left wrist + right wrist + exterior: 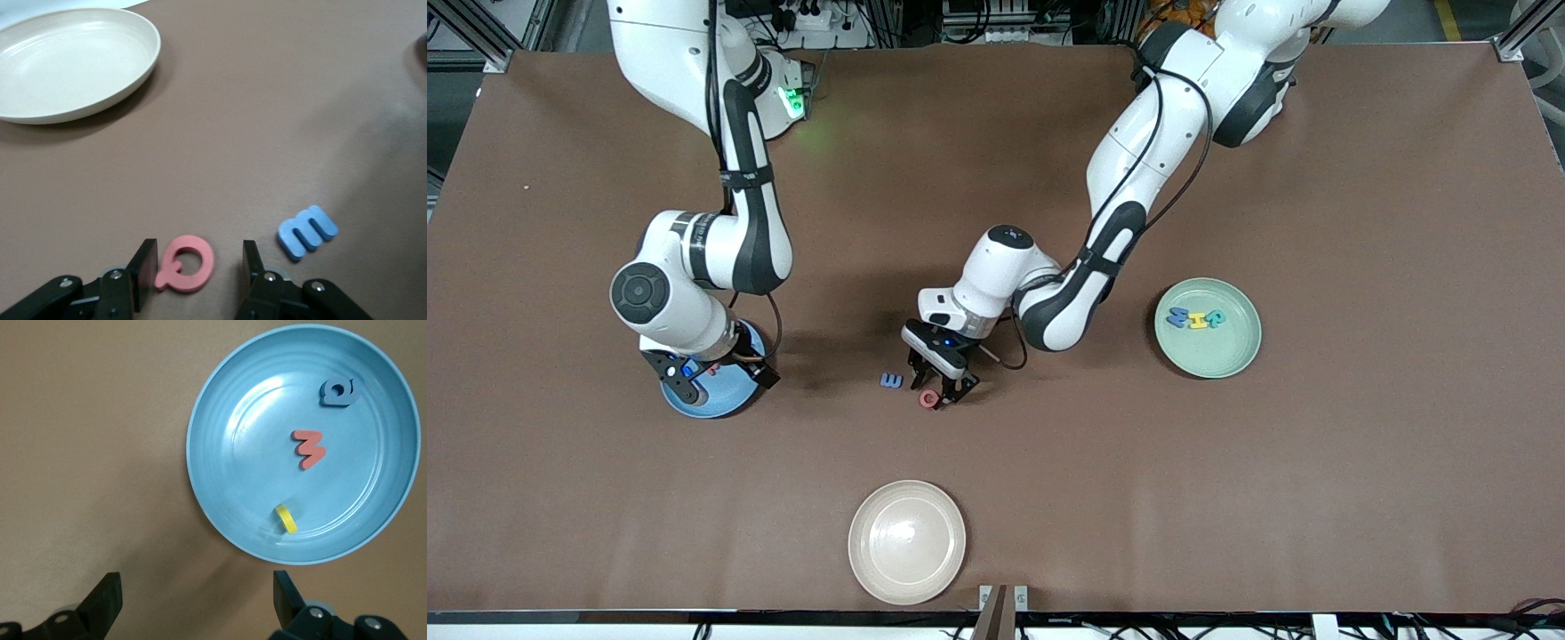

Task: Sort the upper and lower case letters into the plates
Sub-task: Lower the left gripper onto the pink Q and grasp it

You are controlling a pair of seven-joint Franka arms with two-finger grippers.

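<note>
Foam is what these letters look like, so I judge them light, soft and a little springy, best pinched across their flat edges with gentle pressure: at the right arm's end of the desk the right gripper (710, 378) hangs spread and empty over the sky blue plate (734, 404), which holds three letters. Mid-desk, the blue letter (891, 380) lies just beside the red letter (929, 399), which the left gripper (944, 384) straddles with jaws half-closed (not visibly touching it), while the mint green plate (1232, 360) toward the left arm's end holds three more.
</note>
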